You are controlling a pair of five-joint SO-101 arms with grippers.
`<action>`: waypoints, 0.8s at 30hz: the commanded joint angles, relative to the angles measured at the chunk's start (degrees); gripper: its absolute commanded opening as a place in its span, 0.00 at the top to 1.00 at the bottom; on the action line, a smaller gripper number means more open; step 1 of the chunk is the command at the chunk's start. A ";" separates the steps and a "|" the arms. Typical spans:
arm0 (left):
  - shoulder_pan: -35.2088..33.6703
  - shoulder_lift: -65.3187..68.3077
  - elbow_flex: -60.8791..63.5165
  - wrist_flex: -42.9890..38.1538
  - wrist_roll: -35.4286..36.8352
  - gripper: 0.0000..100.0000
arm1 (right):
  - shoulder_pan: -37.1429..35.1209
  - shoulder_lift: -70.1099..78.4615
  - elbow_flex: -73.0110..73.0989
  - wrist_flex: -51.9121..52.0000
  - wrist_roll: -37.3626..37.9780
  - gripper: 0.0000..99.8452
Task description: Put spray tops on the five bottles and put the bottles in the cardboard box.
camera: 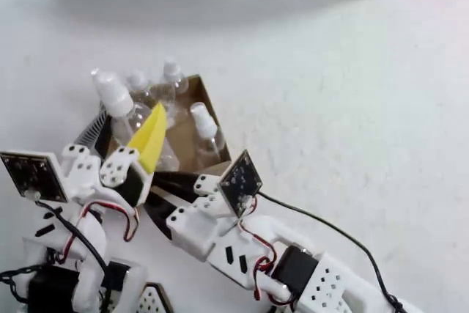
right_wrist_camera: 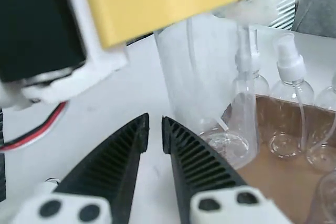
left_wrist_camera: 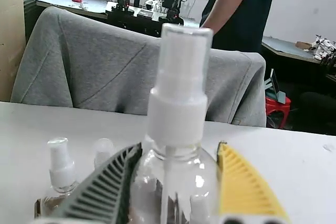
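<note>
bottle (left_wrist_camera: 181, 184), clear, white spray top (left_wrist_camera: 178, 93)

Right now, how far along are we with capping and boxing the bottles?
Done: at least three capped bottles stand in the cardboard box. In hand: the left gripper holds another bottle, spray top on, at the box's edge. Left: release it inside. The right gripper is empty.
</note>
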 commanded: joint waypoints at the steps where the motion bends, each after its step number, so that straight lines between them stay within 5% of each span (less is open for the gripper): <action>1: 1.01 -2.07 -3.25 0.62 0.26 0.98 | 0.40 0.04 -0.18 -0.84 -0.18 0.98; 12: 0.13 -8.66 1.76 3.34 -6.33 0.98 | 2.42 -0.57 -0.26 4.35 -0.18 0.98; 24: -11.21 -13.14 29.71 -23.91 -11.52 0.98 | 4.53 -4.62 -1.49 20.00 -0.09 0.98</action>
